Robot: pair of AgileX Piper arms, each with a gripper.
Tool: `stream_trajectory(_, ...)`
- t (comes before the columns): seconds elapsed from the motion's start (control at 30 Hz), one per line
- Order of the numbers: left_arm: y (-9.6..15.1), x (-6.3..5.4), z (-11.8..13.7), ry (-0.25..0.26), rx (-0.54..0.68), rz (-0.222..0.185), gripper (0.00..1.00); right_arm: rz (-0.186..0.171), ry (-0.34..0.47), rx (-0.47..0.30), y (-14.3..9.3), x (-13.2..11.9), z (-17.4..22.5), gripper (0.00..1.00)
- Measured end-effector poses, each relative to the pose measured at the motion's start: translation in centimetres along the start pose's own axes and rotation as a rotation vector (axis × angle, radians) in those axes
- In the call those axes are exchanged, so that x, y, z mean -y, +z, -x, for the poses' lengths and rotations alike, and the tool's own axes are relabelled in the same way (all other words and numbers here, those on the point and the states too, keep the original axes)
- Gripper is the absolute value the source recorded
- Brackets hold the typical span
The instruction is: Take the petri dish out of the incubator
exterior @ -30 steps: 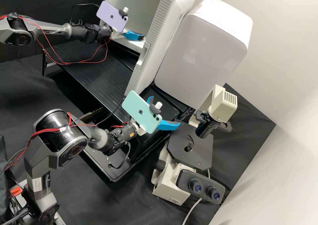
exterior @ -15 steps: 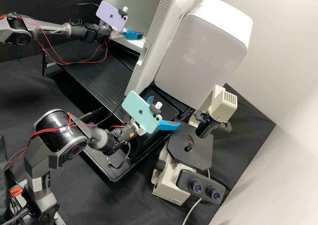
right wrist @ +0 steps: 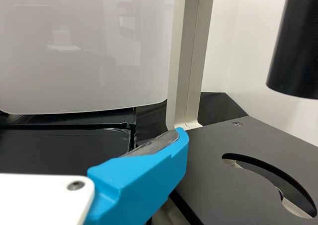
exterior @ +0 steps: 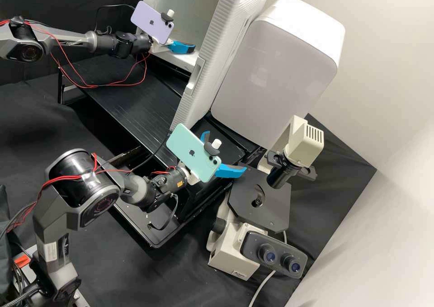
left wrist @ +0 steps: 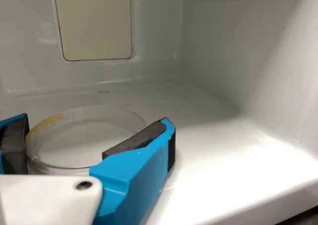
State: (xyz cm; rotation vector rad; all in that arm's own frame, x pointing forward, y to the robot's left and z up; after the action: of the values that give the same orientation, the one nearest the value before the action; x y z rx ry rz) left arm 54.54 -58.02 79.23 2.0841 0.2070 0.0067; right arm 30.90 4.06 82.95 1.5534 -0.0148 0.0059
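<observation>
- The left gripper is seen at the lower left of the left wrist view. Its blue fingers are spread apart and parked either side of the petri dish. The pads are right up by the wall, but no real squeeze can be made out yet.
- The dish is lying flat on the white floor of the incubator, so nothing's been taken out so far.
- The right gripper is held apart with nothing in it, lower middle of the high view, just above the black microscope stage.
- What could go wrong: clear thin plastic is probably slippery, so an off-centre pinch could get the dish squirted out sideways or tipped. If it isn't lifted enough on the way out, the front lip of the chamber could be clipped.
- Compared with a second ago: the left arm at the upper left of the high view has been nudged a hair up and left. The right arm hasn't been moved at all.
</observation>
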Motion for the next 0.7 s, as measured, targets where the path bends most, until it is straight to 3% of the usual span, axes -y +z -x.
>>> stream_trajectory(0.5,0.6,0.6,2.1,0.014,0.047,-0.019,0.0,0.0,0.0,0.0,0.0,0.0,0.0,1.0)
stream_trajectory(0.7,1.7,0.3,3.6,0.03,0.11,-0.013,0.0,0.0,0.0,0.0,0.0,0.0,0.0,1.0)
